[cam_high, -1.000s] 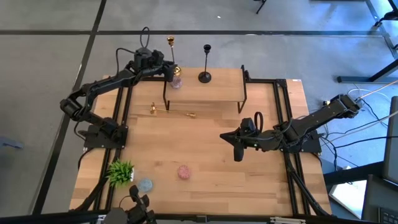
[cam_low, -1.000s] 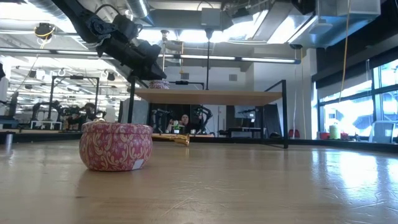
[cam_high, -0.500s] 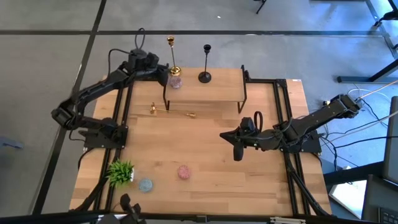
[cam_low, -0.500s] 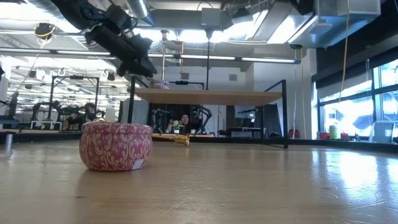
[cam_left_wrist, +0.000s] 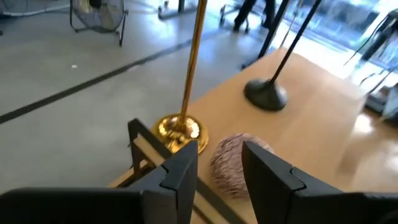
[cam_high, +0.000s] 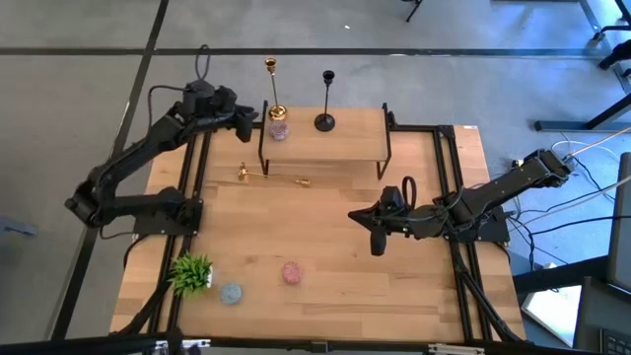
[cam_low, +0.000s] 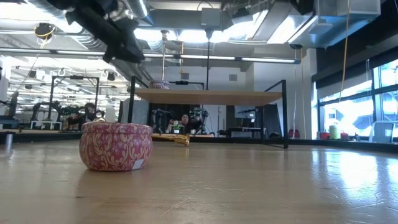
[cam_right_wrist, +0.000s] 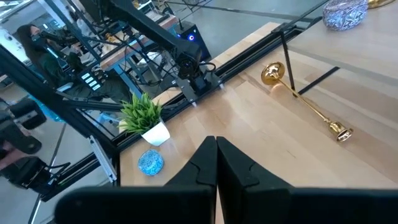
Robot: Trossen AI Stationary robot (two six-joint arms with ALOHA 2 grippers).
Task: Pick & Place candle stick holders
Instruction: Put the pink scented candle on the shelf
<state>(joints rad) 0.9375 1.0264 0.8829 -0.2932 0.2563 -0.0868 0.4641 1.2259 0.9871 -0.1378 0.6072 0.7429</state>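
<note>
Gold candlestick point(cam_high: 271, 87) stands upright on the raised shelf point(cam_high: 345, 138) beside the black candlestick point(cam_high: 326, 99); a second gold one point(cam_high: 272, 177) lies flat on the table point(cam_high: 394, 286) below. My left gripper point(cam_high: 248, 119) sits just off the shelf's corner, jaws partly open, holding nothing. My right gripper point(cam_high: 376, 237) hangs over mid-table, jaws closed, empty.

High camera looks straight down on the whole worktop point(cam_high: 394, 276). Low camera sits at worktop level, close behind a pink tin point(cam_low: 115, 145), facing the room. Left wrist camera peers closely at the raised shelf point(cam_left_wrist: 311, 124); right wrist camera looks across the worktop. All share the shelf area.
</note>
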